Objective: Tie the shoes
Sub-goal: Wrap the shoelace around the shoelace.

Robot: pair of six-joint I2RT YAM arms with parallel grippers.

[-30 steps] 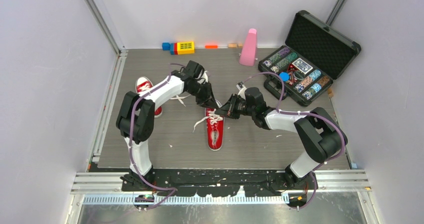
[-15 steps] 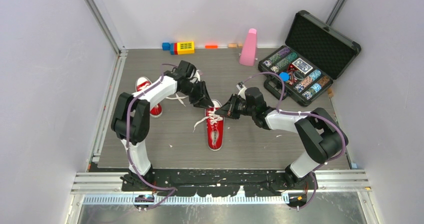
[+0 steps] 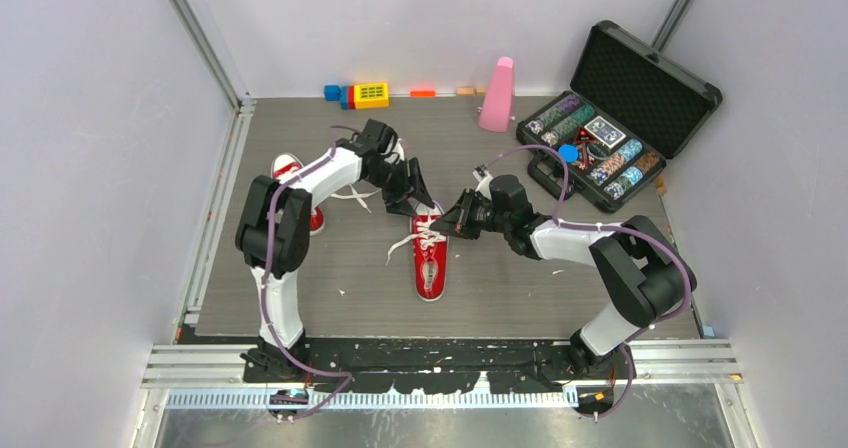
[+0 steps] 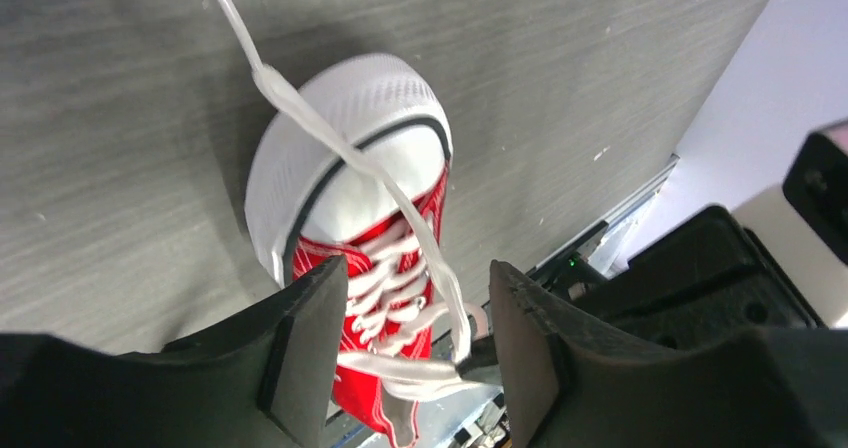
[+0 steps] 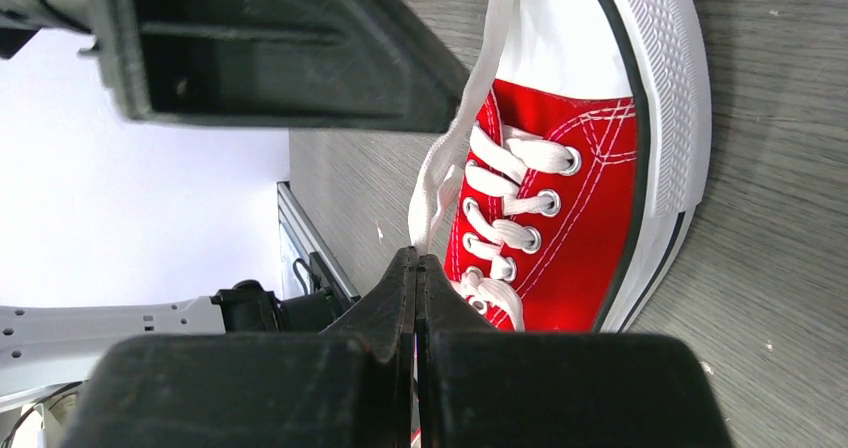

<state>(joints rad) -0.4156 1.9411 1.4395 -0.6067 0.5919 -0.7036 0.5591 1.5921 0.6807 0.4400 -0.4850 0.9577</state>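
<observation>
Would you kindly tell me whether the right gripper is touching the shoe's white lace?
Touching. The right wrist view shows the right gripper with its fingers shut on the white lace, which runs straight out from their tips.

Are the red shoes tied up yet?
Not yet. No bow shows on the middle shoe; its laces lie loose. Right now the right pincer pinches one lace, and the left pincer is open with a lace running between its fingers. Still left: the knot and bow here, then the other shoe, whose laces trail loose too.
</observation>
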